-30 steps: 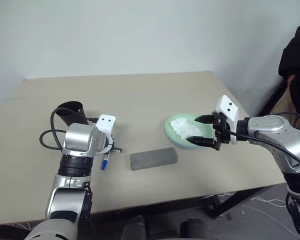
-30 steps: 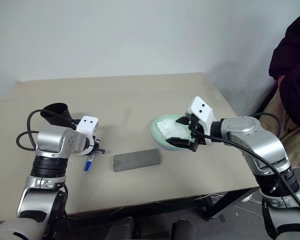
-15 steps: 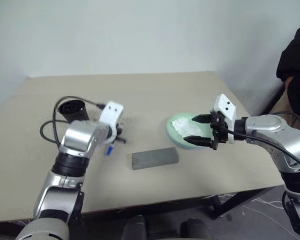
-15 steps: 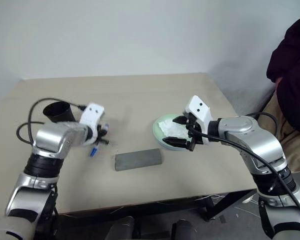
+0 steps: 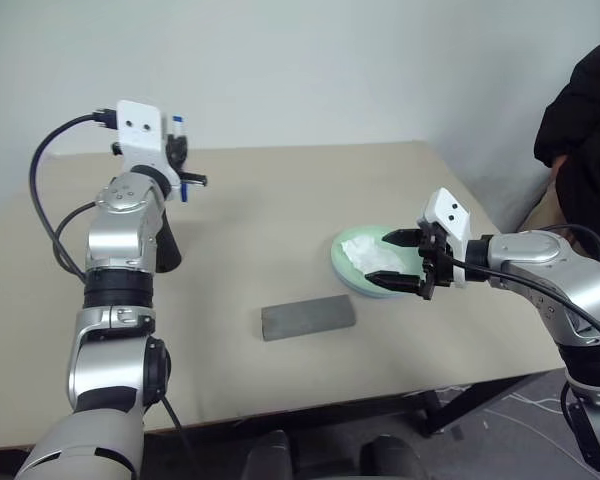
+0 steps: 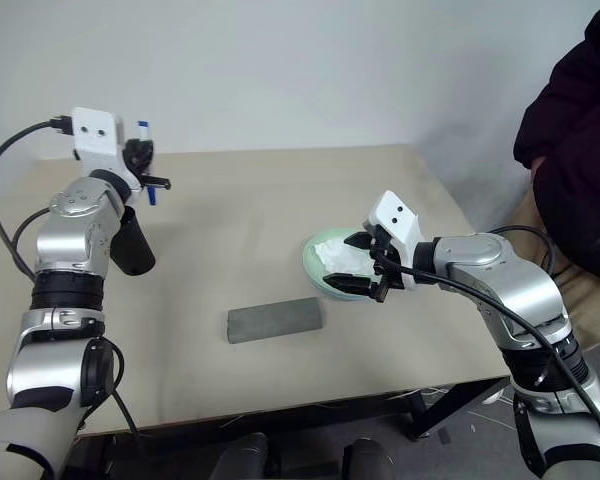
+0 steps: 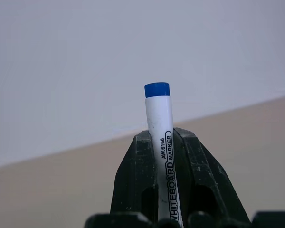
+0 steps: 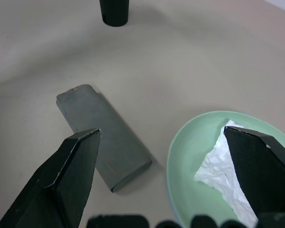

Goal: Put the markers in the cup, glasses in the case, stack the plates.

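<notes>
From the left eye view, the left gripper (image 5: pixel 180 152) has come up from the tabletop (image 5: pixel 280 220) since a second ago and now hangs high at about ten o'clock, clamped on the blue-capped marker (image 5: pixel 178 124), which stands upright. The black cup (image 5: pixel 167 245), matte and tapered, stands behind that forearm, partly hidden. The right gripper (image 5: pixel 408 262) has not budged: its fingers stay spread wide over the near rim of the mint green plate (image 5: pixel 352 268) at three o'clock, gripping nothing. A crumpled white tissue (image 5: pixel 372 256) lies in that plate. The grey case (image 5: pixel 308 318), flat and rectangular, lies shut near six o'clock, well apart from both.

From the right eye view, a person in dark clothing (image 6: pixel 570 130) stands at the right edge.

In the left wrist view, the two black fingers (image 7: pixel 135 183) pinch the smooth white barrel, printed "WHITEBOARD MARKER", its blue end pointing towards a pale wall.

In the right wrist view, the fingers (image 8: pixel 61 183) stand far apart, framing the fabric-textured case, the shallow glossy plate rim and papery tissue.
</notes>
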